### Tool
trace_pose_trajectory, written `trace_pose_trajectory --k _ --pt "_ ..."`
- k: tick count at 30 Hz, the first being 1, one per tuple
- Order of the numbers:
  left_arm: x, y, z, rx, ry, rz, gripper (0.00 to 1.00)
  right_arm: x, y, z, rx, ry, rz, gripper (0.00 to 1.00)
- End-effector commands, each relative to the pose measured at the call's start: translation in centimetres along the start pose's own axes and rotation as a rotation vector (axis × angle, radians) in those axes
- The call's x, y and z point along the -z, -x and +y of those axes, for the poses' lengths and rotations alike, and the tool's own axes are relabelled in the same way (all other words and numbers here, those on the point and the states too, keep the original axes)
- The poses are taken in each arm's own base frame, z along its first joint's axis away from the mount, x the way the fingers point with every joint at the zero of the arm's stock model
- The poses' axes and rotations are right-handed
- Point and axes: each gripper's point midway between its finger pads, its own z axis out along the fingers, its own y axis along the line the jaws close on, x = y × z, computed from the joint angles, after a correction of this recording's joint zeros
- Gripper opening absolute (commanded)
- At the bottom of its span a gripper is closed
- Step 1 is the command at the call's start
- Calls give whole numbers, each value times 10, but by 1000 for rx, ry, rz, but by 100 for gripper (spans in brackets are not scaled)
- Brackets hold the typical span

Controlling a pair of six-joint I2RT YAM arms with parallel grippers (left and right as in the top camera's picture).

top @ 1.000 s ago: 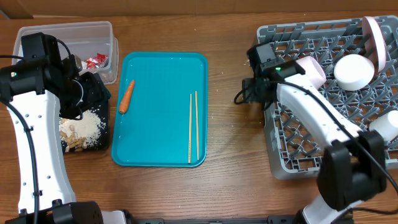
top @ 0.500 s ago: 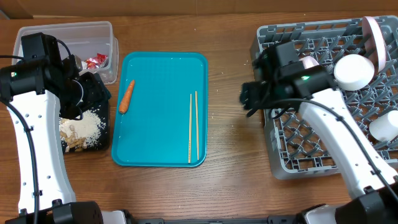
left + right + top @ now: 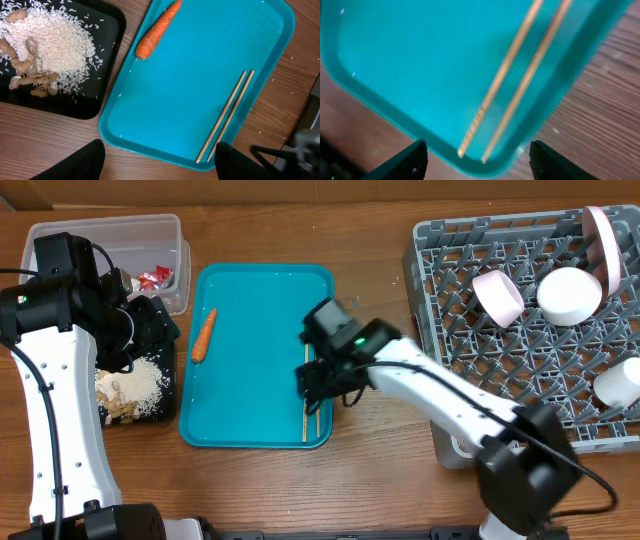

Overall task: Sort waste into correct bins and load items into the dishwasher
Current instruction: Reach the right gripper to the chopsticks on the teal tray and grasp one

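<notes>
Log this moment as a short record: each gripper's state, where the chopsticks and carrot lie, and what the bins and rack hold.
left gripper: open, holding nothing
right gripper: open, over the chopsticks' ends, holding nothing
chopsticks: side by side on the teal tray, near its right edge
carrot: on the teal tray, near its left edge
black tray: rice and tan shells
clear tub: red wrapper inside
dish rack: two pink bowls, white dishes
</notes>
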Motion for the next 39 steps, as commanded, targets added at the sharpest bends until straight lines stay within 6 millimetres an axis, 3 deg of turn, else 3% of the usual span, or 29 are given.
trace_pose_trajectory --k 1,7,13,18,22,28,39 --pt "-2 0 -2 -26 1 3 72 -26 9 5 -94 -126 -79 69" --pt "-2 -1 -1 -25 1 5 73 -56 12 0 -198 -209 -120 67" --pt "-2 -1 -2 -25 1 5 73 -79 10 -6 -205 -220 -96 55" --pt "-2 -1 -2 -25 1 5 73 -84 5 -9 -208 -234 -76 42" --pt "-2 -1 -2 -25 1 5 73 -93 -3 -15 -234 -252 -40 40" --pt "-2 -1 -1 -25 1 5 73 -96 -7 -14 -272 -242 -22 20" --pt "-2 -1 -1 -25 2 7 73 -96 -14 -11 -302 -228 9 6"
